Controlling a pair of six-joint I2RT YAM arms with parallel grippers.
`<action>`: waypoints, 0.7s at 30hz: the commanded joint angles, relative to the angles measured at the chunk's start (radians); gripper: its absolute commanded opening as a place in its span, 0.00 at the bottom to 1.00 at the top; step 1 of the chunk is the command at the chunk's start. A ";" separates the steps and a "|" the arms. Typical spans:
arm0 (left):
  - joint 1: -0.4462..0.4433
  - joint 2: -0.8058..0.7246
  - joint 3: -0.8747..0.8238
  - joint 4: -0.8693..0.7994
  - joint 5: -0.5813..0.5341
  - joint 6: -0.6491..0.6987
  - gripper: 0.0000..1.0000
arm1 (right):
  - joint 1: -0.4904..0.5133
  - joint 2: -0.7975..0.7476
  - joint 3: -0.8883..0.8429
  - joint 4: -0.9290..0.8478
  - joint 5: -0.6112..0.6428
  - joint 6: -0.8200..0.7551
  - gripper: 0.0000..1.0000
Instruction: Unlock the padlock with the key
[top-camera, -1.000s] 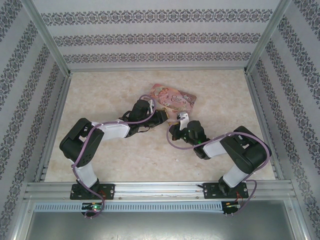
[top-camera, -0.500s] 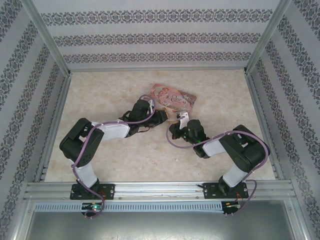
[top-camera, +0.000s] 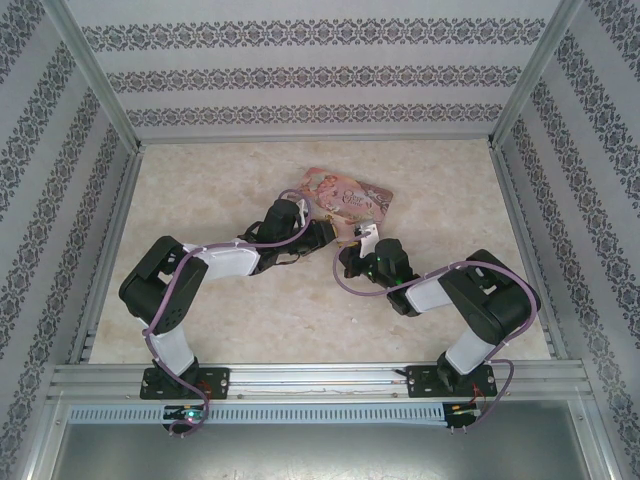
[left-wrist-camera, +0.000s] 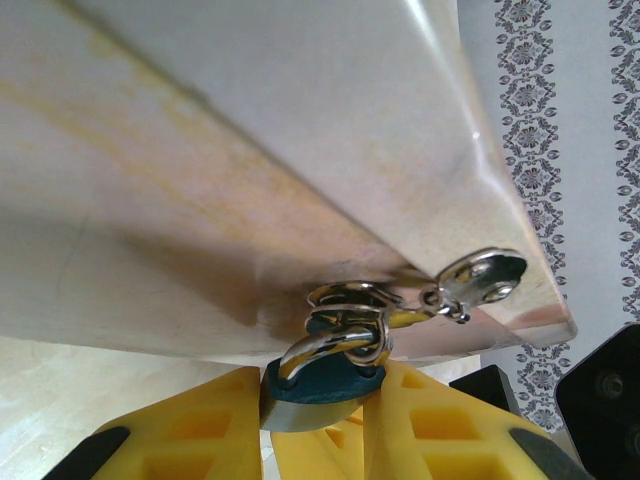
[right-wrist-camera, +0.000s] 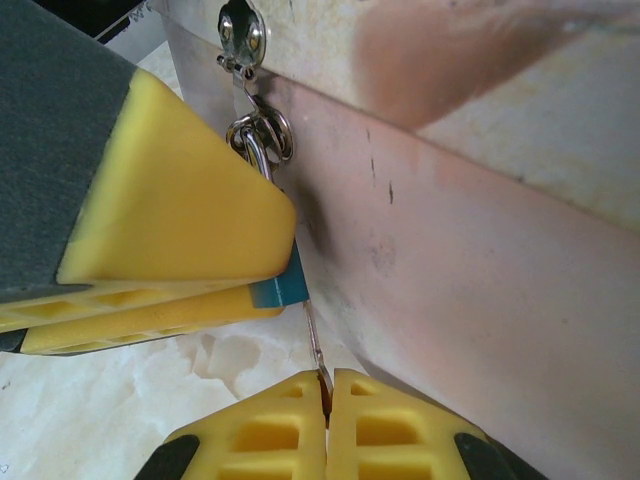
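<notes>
Grip looks settled on both sides. Nearest the right wrist camera, the right gripper (right-wrist-camera: 327, 398) is clenched on the thin key (right-wrist-camera: 314, 340), whose shaft rises to the underside of the blue padlock (right-wrist-camera: 284, 287). How deep the tip sits in the keyway cannot be told. The left gripper (left-wrist-camera: 322, 382) is clamped on the padlock's body, holding it just beside the wall of the pink tin (left-wrist-camera: 300, 120). Past the body, the silver shackle (left-wrist-camera: 335, 345) loops through the ring on the tin's hasp (left-wrist-camera: 480, 280) and looks closed, so the lock is judged not yet open. Seating the key, turning it and freeing the shackle remain. Farther off, the tin lies mid-table (top-camera: 220, 190).
</notes>
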 joint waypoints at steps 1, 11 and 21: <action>-0.014 -0.006 0.028 0.031 0.012 -0.005 0.26 | -0.012 -0.024 -0.004 0.060 -0.038 -0.002 0.00; -0.014 -0.010 0.022 0.036 0.009 -0.005 0.25 | 0.004 -0.004 -0.018 0.059 -0.046 0.006 0.00; -0.014 -0.010 0.017 0.044 0.011 -0.005 0.26 | 0.015 -0.010 -0.031 0.056 -0.049 0.012 0.00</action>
